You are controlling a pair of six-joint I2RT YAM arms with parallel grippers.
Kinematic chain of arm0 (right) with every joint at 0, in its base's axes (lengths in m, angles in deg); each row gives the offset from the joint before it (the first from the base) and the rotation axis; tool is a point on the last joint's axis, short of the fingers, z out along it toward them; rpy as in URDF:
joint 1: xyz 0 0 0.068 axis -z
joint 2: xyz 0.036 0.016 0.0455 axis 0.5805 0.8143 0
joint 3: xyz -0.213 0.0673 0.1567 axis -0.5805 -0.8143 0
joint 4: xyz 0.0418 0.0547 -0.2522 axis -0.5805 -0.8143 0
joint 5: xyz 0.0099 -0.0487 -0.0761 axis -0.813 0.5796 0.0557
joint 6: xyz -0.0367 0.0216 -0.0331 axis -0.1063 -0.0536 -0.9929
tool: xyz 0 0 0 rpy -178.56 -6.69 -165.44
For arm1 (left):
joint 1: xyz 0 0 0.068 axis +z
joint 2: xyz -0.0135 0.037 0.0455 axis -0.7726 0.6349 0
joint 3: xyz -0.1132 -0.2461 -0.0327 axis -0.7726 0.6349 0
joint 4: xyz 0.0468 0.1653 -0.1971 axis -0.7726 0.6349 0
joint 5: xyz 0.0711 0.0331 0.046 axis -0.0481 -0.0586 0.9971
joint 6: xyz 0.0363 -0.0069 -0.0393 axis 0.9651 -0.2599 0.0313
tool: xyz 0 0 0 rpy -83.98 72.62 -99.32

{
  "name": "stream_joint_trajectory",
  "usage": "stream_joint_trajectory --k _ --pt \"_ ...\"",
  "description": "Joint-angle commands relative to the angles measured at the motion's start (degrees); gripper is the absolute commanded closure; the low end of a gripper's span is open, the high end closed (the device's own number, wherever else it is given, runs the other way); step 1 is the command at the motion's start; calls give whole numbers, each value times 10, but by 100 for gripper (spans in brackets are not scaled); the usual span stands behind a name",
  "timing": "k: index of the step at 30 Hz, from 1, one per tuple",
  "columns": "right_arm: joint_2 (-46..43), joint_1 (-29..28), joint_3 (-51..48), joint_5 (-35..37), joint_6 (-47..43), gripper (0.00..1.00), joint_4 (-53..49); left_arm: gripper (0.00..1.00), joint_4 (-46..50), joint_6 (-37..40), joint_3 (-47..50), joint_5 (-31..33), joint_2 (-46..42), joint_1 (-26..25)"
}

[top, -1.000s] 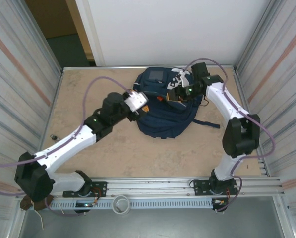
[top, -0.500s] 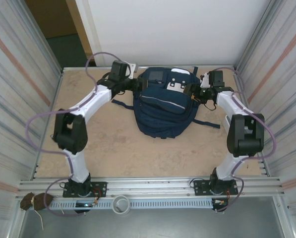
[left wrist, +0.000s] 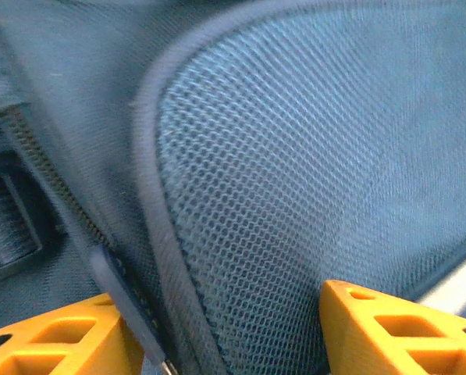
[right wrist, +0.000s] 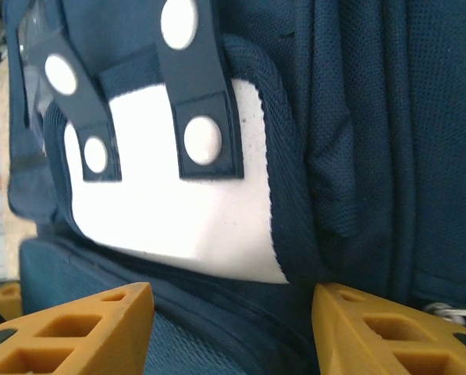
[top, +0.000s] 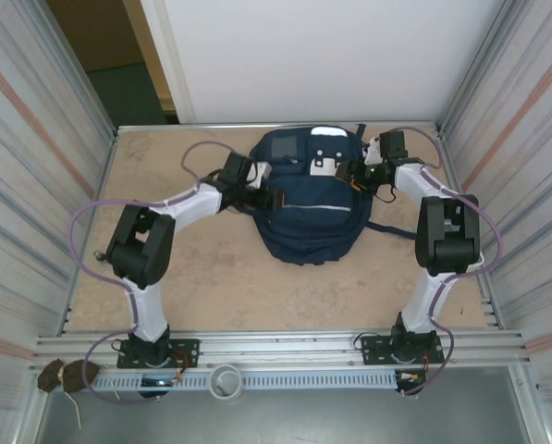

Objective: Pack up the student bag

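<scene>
Where overhead shows the student bag (top: 311, 199) whole, left wrist resolves mesh (left wrist: 295, 172).

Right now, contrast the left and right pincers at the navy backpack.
Left pincer faces blue mesh beside a zipper; right pincer faces white patch with snap straps. Left pincer sits at the navy fabric backpack's left side, right pincer at its upper right. Both show orange fingers apart.

Left arm (top: 178, 205) and right arm (top: 435, 196) reach forward, forearms angled inward, both jaws parted.
</scene>
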Motion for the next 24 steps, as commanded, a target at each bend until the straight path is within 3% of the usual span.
stream_joint_trajectory --k 1,8,14,19,24 --pt "32 -36 46 -47 -42 49 -36 40 -51 -39 69 -37 -59 -54" --pt "135 -118 197 -58 -78 51 -98 35 -66 -68 124 23 -111 -139" --pt "231 -167 403 -41 -110 47 -196 31 9 -22 120 97 -165 -188" --pt "228 -162 495 13 -122 43 -251 29 86 72 149 174 -268 -194" --pt "138 -147 446 70 -131 41 -256 28 59 260 201 220 -373 -194"
